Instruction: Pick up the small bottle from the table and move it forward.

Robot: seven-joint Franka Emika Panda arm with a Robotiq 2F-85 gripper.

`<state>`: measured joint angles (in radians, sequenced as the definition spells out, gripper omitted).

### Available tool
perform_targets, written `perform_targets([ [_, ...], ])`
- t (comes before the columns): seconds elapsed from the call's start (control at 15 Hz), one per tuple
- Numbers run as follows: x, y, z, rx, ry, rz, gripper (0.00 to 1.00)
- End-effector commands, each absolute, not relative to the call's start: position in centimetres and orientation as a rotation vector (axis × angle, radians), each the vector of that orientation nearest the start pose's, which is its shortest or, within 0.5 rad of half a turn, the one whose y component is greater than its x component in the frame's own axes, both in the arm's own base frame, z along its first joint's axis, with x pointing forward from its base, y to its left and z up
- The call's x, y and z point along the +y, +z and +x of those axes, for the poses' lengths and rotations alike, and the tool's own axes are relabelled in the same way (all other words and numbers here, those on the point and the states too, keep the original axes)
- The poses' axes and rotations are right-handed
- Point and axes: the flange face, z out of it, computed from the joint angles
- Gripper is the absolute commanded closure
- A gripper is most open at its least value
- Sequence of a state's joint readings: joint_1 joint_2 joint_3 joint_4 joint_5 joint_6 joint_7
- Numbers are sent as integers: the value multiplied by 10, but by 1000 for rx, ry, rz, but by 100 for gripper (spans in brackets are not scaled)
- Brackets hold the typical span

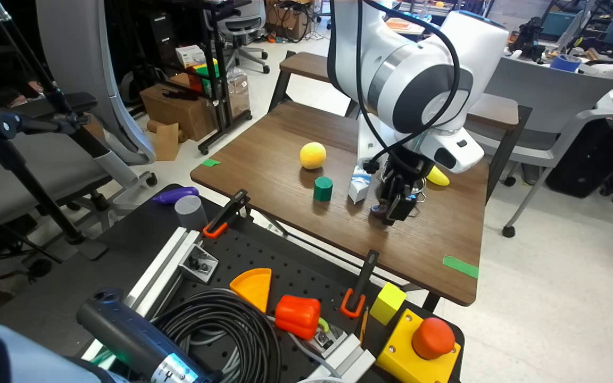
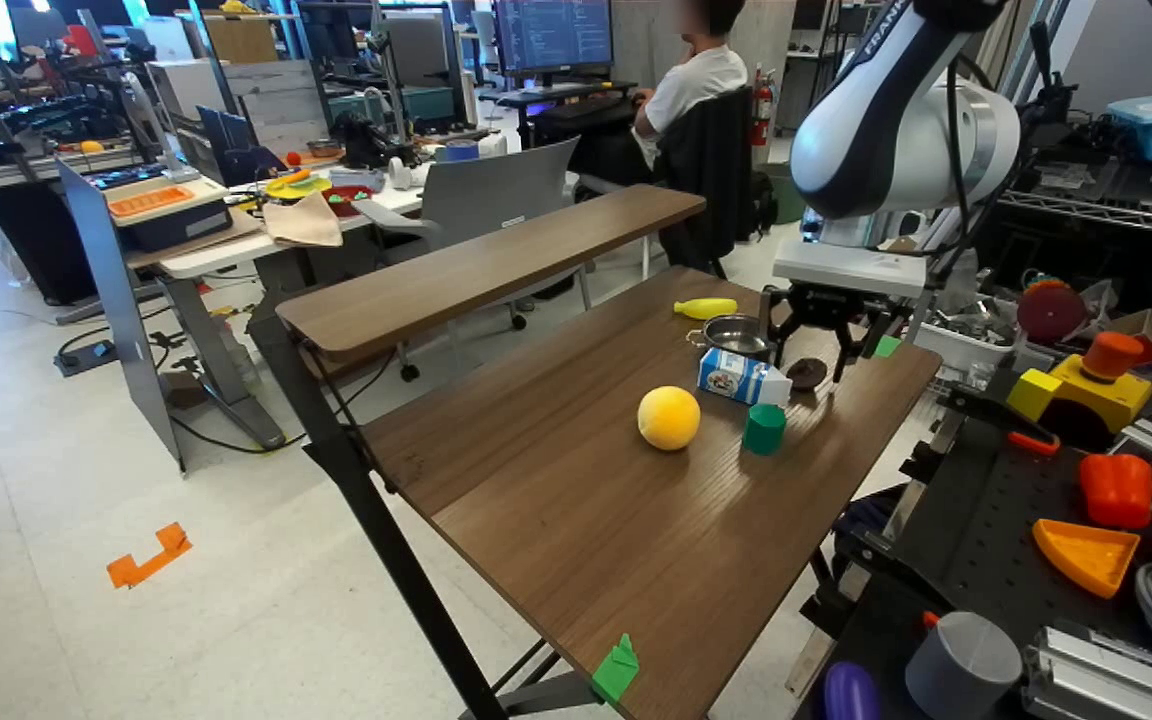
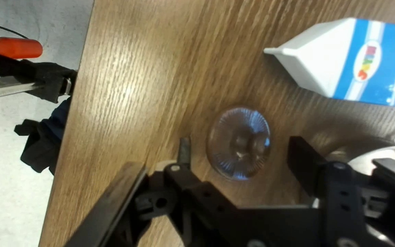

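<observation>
- Yellow ball [image 2: 669, 418] on the table [image 2: 556, 540]
- Green block [image 2: 763, 430] near the ball
- Metal pot [image 2: 735, 338] beyond the ball
- Gripper [image 2: 807, 371], fingers parted, well apart from the ball

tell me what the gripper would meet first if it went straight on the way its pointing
Most likely the table: the open gripper points down, and the wrist view shows the round translucent object between its fingers, not under them. Depth is hard to judge.

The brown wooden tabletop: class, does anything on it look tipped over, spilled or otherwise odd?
Yes: the blue-and-white gable-topped carton lies on its side beside the short green block, though such cartons usually stand upright. No spill shows around it.
</observation>
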<state>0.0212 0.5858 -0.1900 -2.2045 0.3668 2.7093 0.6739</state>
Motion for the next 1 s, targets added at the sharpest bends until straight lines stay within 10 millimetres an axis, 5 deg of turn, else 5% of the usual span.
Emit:
perform_targets([
  [0.0, -107, 110, 526, 1716, 83, -2627, 57],
  [0.2, -107, 111, 526, 1715, 89, -2618, 81],
  [0.53, -101, 127, 519, 1645, 139, -2605, 84],
  [0.93, -77, 207, 499, 1390, 117, -2654, 84],
])
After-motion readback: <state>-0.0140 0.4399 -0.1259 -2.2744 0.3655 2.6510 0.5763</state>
